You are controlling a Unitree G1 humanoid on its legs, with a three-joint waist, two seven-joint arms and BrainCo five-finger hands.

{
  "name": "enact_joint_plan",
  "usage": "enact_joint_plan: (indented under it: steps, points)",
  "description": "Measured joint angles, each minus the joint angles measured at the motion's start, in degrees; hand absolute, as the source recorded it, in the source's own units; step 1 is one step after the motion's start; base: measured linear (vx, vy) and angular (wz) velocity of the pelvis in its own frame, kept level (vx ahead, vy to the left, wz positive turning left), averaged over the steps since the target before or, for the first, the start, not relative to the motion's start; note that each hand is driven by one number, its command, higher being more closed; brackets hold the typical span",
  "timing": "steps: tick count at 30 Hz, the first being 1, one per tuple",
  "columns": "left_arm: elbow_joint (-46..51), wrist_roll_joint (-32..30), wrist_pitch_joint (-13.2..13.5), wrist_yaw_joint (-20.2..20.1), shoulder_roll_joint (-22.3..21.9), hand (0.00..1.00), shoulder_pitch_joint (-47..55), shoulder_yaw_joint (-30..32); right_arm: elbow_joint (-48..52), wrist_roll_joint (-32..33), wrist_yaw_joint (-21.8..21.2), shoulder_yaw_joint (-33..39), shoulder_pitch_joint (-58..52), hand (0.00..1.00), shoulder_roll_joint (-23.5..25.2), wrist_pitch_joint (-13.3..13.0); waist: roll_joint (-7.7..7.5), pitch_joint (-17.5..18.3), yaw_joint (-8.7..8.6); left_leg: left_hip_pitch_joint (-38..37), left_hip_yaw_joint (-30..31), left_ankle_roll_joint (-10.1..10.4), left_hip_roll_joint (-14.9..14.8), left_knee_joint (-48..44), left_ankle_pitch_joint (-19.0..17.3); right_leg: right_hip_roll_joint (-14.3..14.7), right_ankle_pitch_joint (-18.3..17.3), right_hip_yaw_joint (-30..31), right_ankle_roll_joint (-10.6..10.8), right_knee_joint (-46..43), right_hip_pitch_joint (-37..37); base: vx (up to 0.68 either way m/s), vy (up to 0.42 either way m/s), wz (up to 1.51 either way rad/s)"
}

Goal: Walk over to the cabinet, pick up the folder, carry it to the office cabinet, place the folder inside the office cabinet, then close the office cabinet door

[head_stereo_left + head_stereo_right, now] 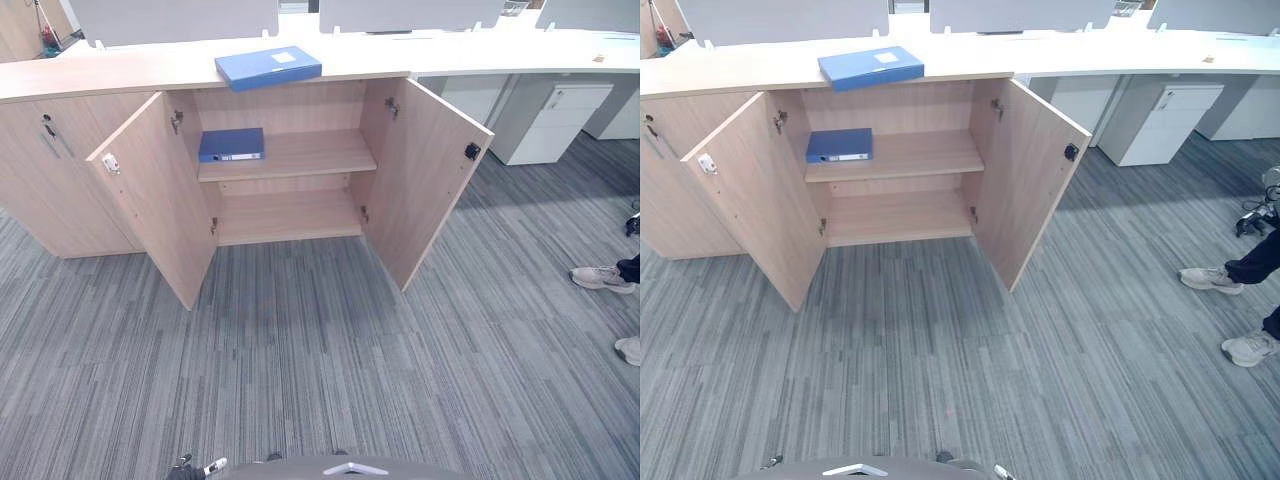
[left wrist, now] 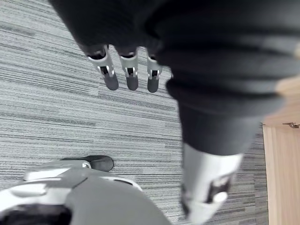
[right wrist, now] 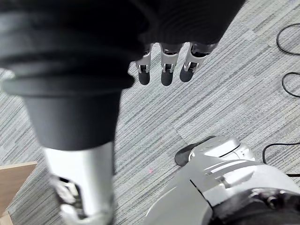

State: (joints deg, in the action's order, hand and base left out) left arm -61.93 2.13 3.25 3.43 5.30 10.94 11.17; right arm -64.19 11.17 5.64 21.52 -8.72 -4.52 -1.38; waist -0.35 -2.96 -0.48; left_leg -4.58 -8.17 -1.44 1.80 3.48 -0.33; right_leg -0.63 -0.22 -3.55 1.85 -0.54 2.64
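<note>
A blue folder (image 1: pixel 268 67) lies flat on the long wooden counter top (image 1: pixel 100 72) above the office cabinet (image 1: pixel 285 160). Both cabinet doors stand wide open: the left door (image 1: pixel 155 200) and the right door (image 1: pixel 425 175). A second, darker blue folder (image 1: pixel 231 144) lies on the upper shelf inside, at its left end. The lower shelf is bare. My left hand (image 2: pixel 129 70) hangs over the carpet with straight fingers and holds nothing. My right hand (image 3: pixel 164 65) hangs the same way, fingers relaxed, empty. Both are far from the cabinet.
Grey striped carpet (image 1: pixel 320 350) stretches between me and the cabinet. A person's shoes (image 1: pixel 602 278) show at the right edge. White drawer units (image 1: pixel 555 120) stand under the desk at the right. A closed cabinet section (image 1: pixel 50 180) adjoins on the left.
</note>
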Motion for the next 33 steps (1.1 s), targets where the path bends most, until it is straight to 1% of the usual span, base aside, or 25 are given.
enact_joint_plan:
  steps: [2,3,4,7,9,11,15,18,19,22,26,27,28,30,32,33]
  points:
    - [-0.1,0.0,0.1,0.0,0.0,0.0,-0.1,0.0,0.0,-0.1,0.0,0.4,0.1,0.0,0.1,0.0,-0.08,-0.2,-0.03,-1.0,0.0,-0.3,0.1,1.0,0.4,0.0,0.0,-0.2,0.1,0.4,0.7,0.11,0.03,0.03]
    - [-0.1,-0.1,0.2,-0.1,0.1,0.0,-0.8,0.0,0.0,-0.3,0.0,1.2,1.2,0.0,0.4,0.0,0.21,-0.9,0.0,-1.6,0.0,-0.4,0.2,1.0,0.5,-0.1,0.0,-0.2,0.1,0.9,1.4,0.12,0.021,0.01]
    - [-0.1,-0.1,0.3,-0.1,0.2,0.0,-1.3,0.0,0.0,-0.4,0.0,1.4,2.2,0.0,0.7,0.0,-0.13,-1.3,-0.04,-1.7,-0.1,-0.2,0.3,1.0,0.4,-0.1,0.0,-0.3,0.1,1.3,1.5,0.11,0.011,-0.02]
    - [-0.1,-0.2,0.3,-0.1,0.4,0.0,-2.0,0.0,0.0,-0.7,0.0,1.7,3.9,0.0,1.1,-0.1,-0.48,-2.2,0.02,-2.0,-0.5,0.0,0.3,1.0,0.2,-0.1,0.0,-0.3,0.1,1.6,1.8,0.07,-0.001,-0.02]
    - [-0.1,-0.2,0.3,-0.1,0.2,0.0,-2.0,0.0,0.1,-2.0,0.0,1.7,4.4,0.0,1.0,-0.1,-0.23,-2.6,-0.01,-2.7,-0.6,0.5,0.3,1.0,-0.1,-0.1,0.0,-0.3,0.1,1.9,2.6,0.02,-0.002,-0.01]
    - [-0.5,-0.2,0.3,-0.1,0.2,0.0,-2.4,-0.1,0.2,-2.5,0.0,1.7,4.6,0.0,0.9,-0.1,-0.03,-2.9,0.01,-3.3,-0.9,0.6,0.3,1.0,-0.2,-0.1,-0.1,-0.4,0.2,2.0,3.2,0.0,0.0,0.0]
    - [-0.6,-0.2,0.3,-0.1,0.2,0.0,-2.4,-0.2,0.2,-2.5,0.0,1.5,4.7,0.0,0.9,-0.1,0.02,-3.0,-0.02,-3.3,-1.1,0.6,0.2,1.3,-0.1,-0.1,-0.2,-0.4,0.3,2.0,3.2,-0.08,-0.027,-0.02]
    - [-0.7,-0.9,0.3,-0.1,0.2,0.0,-2.4,-1.3,0.2,-2.7,0.0,-0.1,4.7,0.0,0.6,-0.1,0.04,-3.0,0.01,-3.2,-1.2,0.5,0.2,1.4,-0.1,-0.1,-0.2,-0.4,0.4,2.0,3.1,-0.09,-0.022,0.0]
    - [-0.7,-1.2,0.3,-0.2,0.2,0.0,-2.4,-1.4,0.2,-2.8,0.0,-0.7,4.7,0.0,0.5,-0.1,0.01,-3.0,0.01,-2.8,-1.2,0.5,0.2,1.4,-0.1,-0.1,-0.3,-0.4,0.7,2.2,3.0,-0.11,-0.022,0.0]
    - [-0.7,-1.2,0.3,-0.2,0.4,0.0,-2.4,-2.3,0.2,-4.8,0.0,-1.1,4.7,0.0,0.5,-0.1,-0.09,-3.0,0.14,-1.9,-1.4,0.5,0.2,1.4,-0.1,-0.1,-0.3,-0.5,0.7,2.9,2.1,-0.07,-0.017,-0.04]
    - [-1.7,-1.3,0.3,-0.2,0.5,0.0,-2.6,-2.3,0.2,-5.3,0.0,-1.2,4.8,0.0,0.5,0.0,-0.16,-3.0,0.41,-1.5,-1.7,0.1,0.2,1.4,-0.5,-0.2,0.0,-0.4,1.0,3.6,2.1,0.02,-0.013,-0.04]
    - [-1.7,-1.3,0.3,-0.3,0.5,0.0,-2.7,-2.3,0.2,-6.3,0.0,-1.2,4.9,0.0,0.5,0.1,-0.25,-3.0,0.49,-1.4,-1.9,0.0,0.3,1.4,-0.7,-0.2,0.1,-0.4,1.1,3.6,2.1,0.08,-0.01,-0.07]
    - [-1.7,-1.3,0.3,-0.4,0.6,0.0,-2.8,-2.3,0.2,-7.1,-0.1,-1.3,4.9,0.0,0.4,0.1,-0.82,-3.3,0.62,-1.3,-2.1,0.0,0.3,1.4,-1.1,-0.2,-0.1,-0.3,1.1,3.5,1.9,0.08,-0.008,-0.1]
    - [-1.7,-1.4,0.3,-0.5,1.0,0.0,-3.0,-2.3,0.3,-7.1,0.0,-2.1,5.6,0.0,0.2,0.1,-0.72,-3.2,0.85,-0.4,-2.7,-0.1,0.2,1.0,-1.7,-0.2,-0.7,0.1,1.3,2.6,0.4,0.1,0.003,-0.15]
    - [-1.7,-1.8,0.3,-0.5,1.1,0.0,-3.4,-2.4,0.3,-7.1,0.0,-2.4,6.0,0.0,0.1,0.2,-0.67,-3.5,0.7,1.3,-3.1,-0.3,0.2,-1.4,-3.4,-0.5,-1.7,0.6,1.3,0.0,-2.0,0.12,0.024,-0.13]
    - [-1.6,-1.8,0.3,-0.5,1.4,0.0,-3.7,-2.3,0.3,-7.1,0.0,-2.4,6.5,0.0,0.1,0.4,-0.93,-3.9,0.87,2.5,-3.6,-0.4,0.1,-3.8,-4.8,-0.7,-2.9,1.1,1.4,-2.1,-3.2,0.19,0.045,-0.19]
